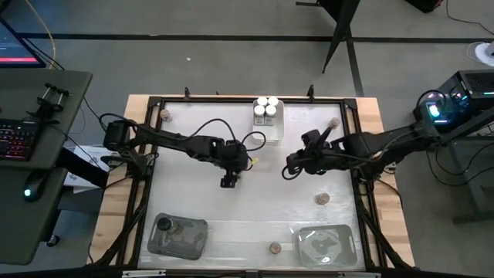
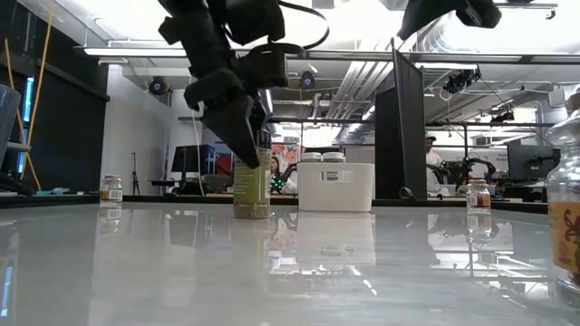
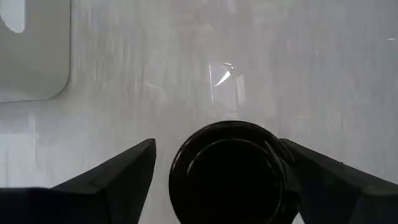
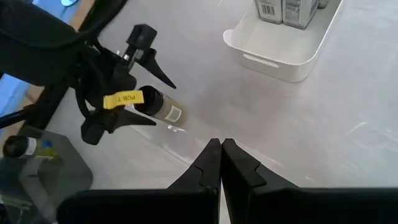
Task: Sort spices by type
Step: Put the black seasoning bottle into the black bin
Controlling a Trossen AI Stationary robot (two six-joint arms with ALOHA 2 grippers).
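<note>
From above, the left gripper (image 1: pixel 229 181) hangs over the middle of the white table (image 1: pixel 193 205), hiding the jar beneath it; the white tray (image 1: pixel 276 125) holds white-topped jars (image 1: pixel 266 104) at the far edge. At table level, a black-topped jar (image 2: pixel 252 190) of greenish spice stands upright — long axis vertical — on the table, its top between the fingers (image 2: pixel 237 122). The left wrist camera looks straight down on its round black cap (image 3: pixel 231 169), jaws spread either side with a gap — not clamped. The right gripper (image 4: pixel 220 147), fingers pressed together and empty, hovers nearby.
</note>
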